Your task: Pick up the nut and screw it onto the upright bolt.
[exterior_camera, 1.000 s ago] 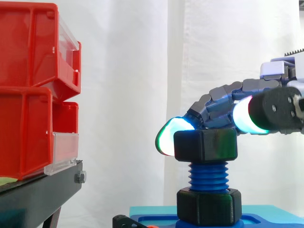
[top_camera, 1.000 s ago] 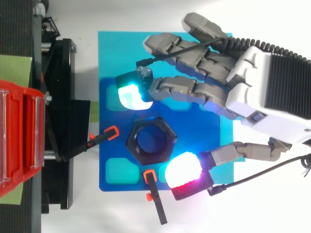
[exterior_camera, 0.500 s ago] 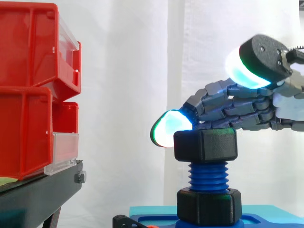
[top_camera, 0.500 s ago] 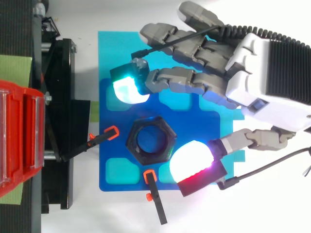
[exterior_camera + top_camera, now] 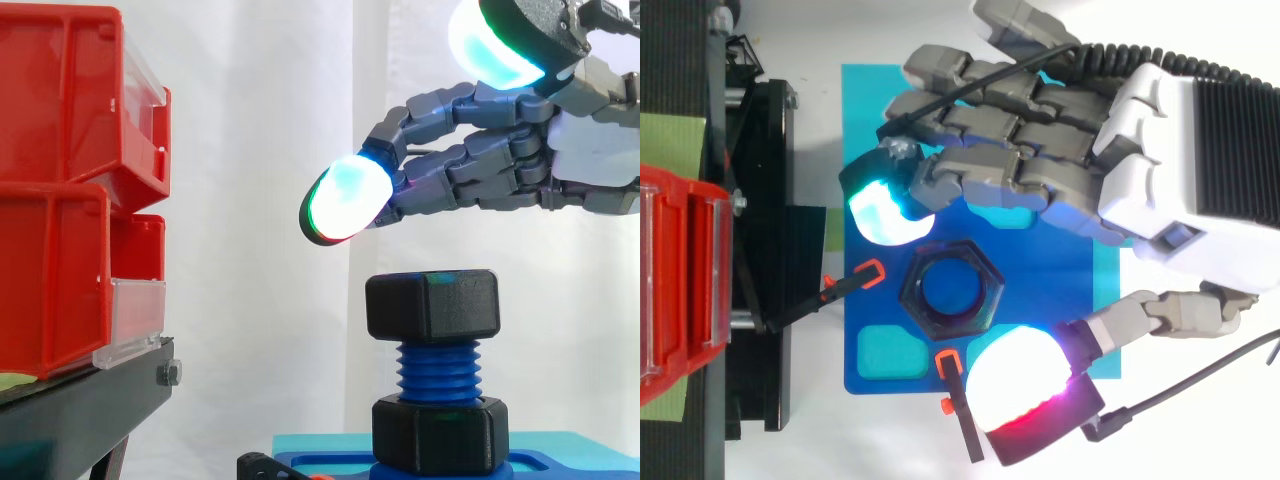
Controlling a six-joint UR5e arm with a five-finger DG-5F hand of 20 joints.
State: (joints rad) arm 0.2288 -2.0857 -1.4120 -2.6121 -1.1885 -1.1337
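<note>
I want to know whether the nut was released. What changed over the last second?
The robot hand lifted up and off the nut. Its fingertips were level with the nut's sides a second ago and now hang above it, open and holding nothing. The nut stayed on top of the upright bolt at the same height, and the red bins did not move.

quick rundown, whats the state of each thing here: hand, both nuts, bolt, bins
hand: open, fingers relaxed, raised clear above the top nut, holding nothing
top nut: level on the bolt's upper end, untouched
bolt: upright, thread bare between the two nuts
lower nut: at the bolt's foot, on the blue base
red bins: stacked on the black stand, contents hidden
</note>
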